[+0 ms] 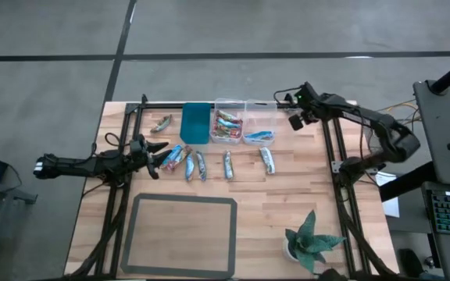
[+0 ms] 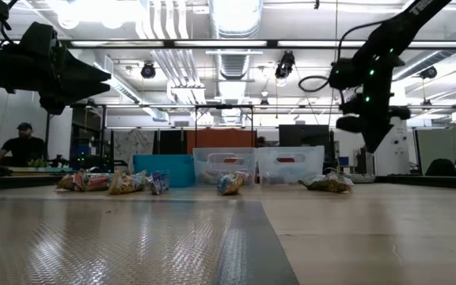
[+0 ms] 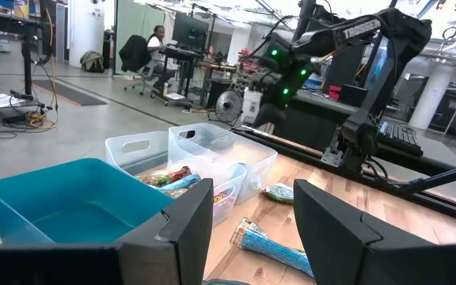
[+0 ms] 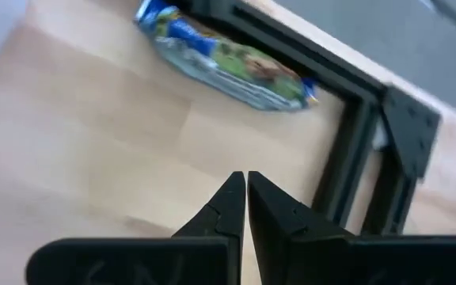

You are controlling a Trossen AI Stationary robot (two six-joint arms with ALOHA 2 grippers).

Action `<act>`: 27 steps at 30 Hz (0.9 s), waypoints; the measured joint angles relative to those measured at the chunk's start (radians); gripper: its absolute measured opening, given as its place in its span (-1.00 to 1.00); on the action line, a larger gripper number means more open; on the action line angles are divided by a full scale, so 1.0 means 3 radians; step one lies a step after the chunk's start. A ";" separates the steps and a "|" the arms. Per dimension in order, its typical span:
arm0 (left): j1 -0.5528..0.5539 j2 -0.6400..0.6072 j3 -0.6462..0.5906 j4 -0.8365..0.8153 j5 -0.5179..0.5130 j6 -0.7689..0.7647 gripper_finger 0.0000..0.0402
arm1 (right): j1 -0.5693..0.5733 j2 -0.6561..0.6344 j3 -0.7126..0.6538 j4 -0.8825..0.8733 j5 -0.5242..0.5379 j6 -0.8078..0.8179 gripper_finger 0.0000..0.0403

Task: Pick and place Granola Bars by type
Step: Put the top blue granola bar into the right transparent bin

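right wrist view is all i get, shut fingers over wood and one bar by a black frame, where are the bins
observer: three bins stand in a row at the table's far edge: teal bin, middle clear bin, right clear bin. The right gripper hangs just right of that last one.
operator: anything in them
observer: reddish-brown bars fill the middle bin, and a blue bar lies in the right one.
operator: left arm?
observer: the left gripper is open, at the left end of the loose bars.
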 joint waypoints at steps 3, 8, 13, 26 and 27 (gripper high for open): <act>0.0000 0.0001 0.0000 0.0000 0.0000 -0.0001 -0.21 | 0.0010 -0.0175 -0.0001 -0.0144 -0.0085 0.0546 -0.96; 0.0000 0.0000 0.0000 0.0000 0.0000 0.0000 -0.21 | 0.0010 -0.0383 0.0000 -0.0144 -0.0445 0.1150 -0.96; 0.0000 0.0000 0.0001 0.0000 0.0000 0.0000 -0.21 | 0.0009 -0.0577 0.0012 -0.0134 -0.0693 0.1421 -0.84; 0.0000 0.0001 0.0000 0.0000 -0.0001 0.0000 -0.21 | 0.0008 -0.0717 0.0263 -0.0037 -0.0652 0.2949 -0.09; 0.0000 0.0001 0.0000 0.0001 0.0000 0.0000 -0.21 | 0.0008 -0.0717 0.0269 -0.0015 -0.0659 0.3123 -0.05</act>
